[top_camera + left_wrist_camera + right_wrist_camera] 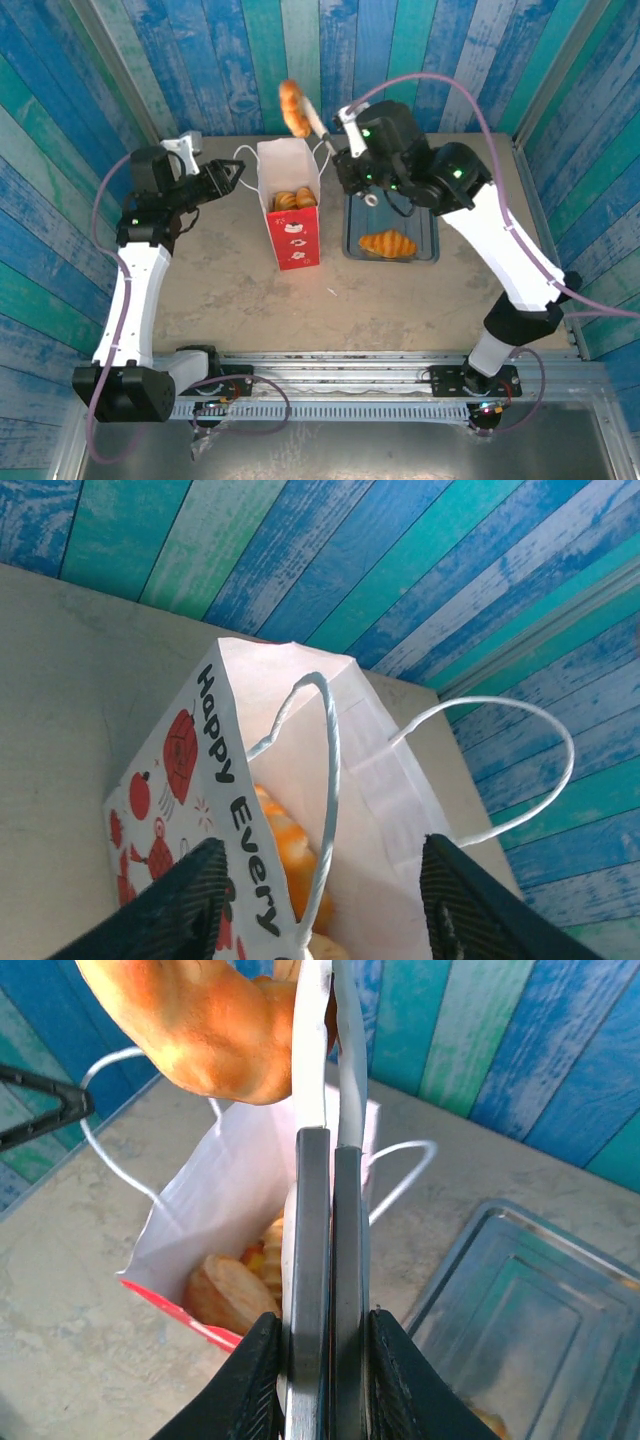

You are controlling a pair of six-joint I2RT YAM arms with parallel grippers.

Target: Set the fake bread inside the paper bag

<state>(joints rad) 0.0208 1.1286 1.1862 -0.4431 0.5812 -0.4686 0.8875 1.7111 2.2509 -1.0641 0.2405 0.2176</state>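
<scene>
The paper bag [297, 238] stands upright at the table's middle, with several fake bread pieces [295, 199] inside. My right gripper [347, 152] is shut on metal tongs [319, 126], which pinch a golden roll [294, 107] above the bag's far rim. In the right wrist view the tongs [325, 1210] run up between my fingers to the roll [210, 1020], over the open bag [230, 1190]. My left gripper [232, 177] is open at the bag's left side. In the left wrist view the printed wall [220, 740] and a cord handle [330, 780] lie between its fingers [180, 900].
A clear plastic tray [431, 243] lies right of the bag with one croissant [388, 243] on it. Blue plank walls close in the table at the back and on both sides.
</scene>
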